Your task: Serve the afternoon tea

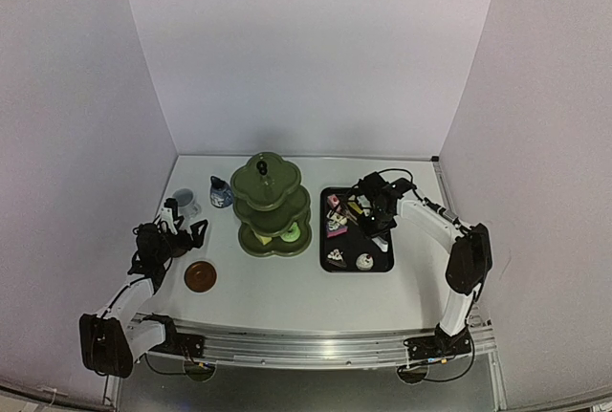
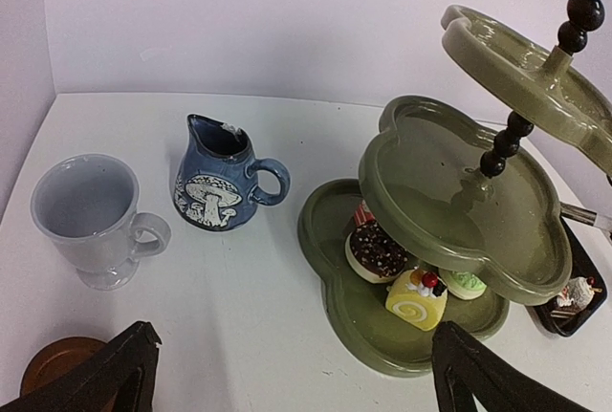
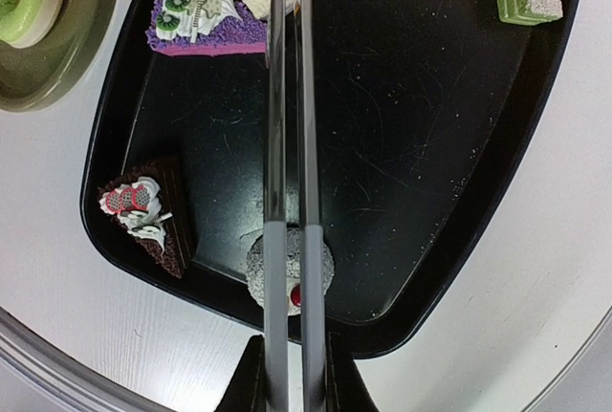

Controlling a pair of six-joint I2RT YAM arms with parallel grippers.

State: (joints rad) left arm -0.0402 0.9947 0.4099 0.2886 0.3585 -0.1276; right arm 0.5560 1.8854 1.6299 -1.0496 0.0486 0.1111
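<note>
Top external | white table [image 1: 287, 288], green stand [image 1: 273, 204] | pale walls [image 1: 306, 49] three sides

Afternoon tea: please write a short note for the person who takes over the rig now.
Left tool: open, empty, near the white mug and blue pot.
Right tool: shut on the tongs, over the black tray.
Done: a few cakes lie on the stand, bottom tier.
Left: more cakes wait in the tray; the middle tier is bare; the mug stands on the table, not on the coaster.
</note>
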